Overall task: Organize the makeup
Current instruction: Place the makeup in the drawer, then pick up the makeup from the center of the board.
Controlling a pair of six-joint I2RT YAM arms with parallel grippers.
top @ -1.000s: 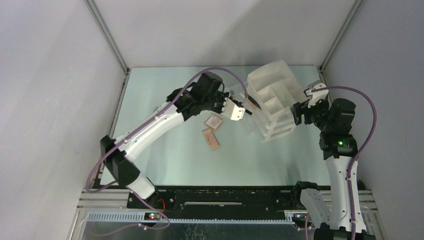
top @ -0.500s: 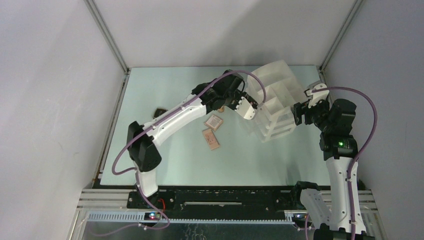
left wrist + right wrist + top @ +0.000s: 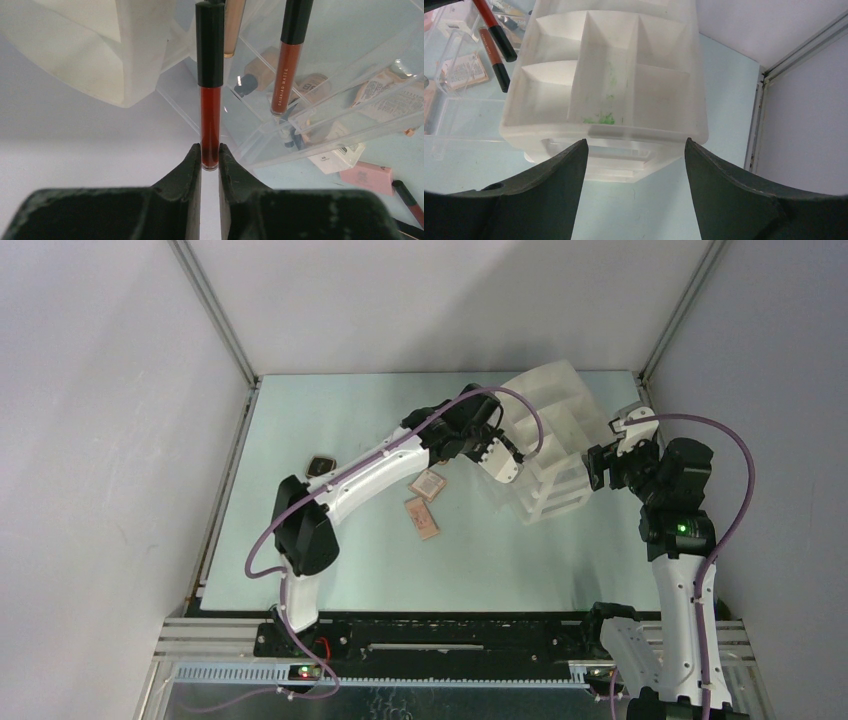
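Over the last second my left arm (image 3: 360, 465) had swung in from the left and reached up against the white organizer (image 3: 552, 430), its left side now right at my wrist. My right gripper (image 3: 634, 150) sat just beside the organizer's right side, jaws wide apart, holding nothing, maybe ready to steady it.

My left gripper (image 3: 210, 155) had its jaws clamped on the bottom end of a dark red gloss tube (image 3: 210, 107), whose black cap pointed away from me at the clear compartment (image 3: 320, 112) on the organizer's left. An orange-brown tube (image 3: 287, 65) already lay in there, with bottles and small boxes lower down.

By my reckoning I was mid-delivery: tube carried, not yet dropped. Next I'd need to open my left gripper and let the tube go.

Two pink palettes (image 3: 425, 500) lay left of the organizer, a black compact (image 3: 321, 465) well further left.
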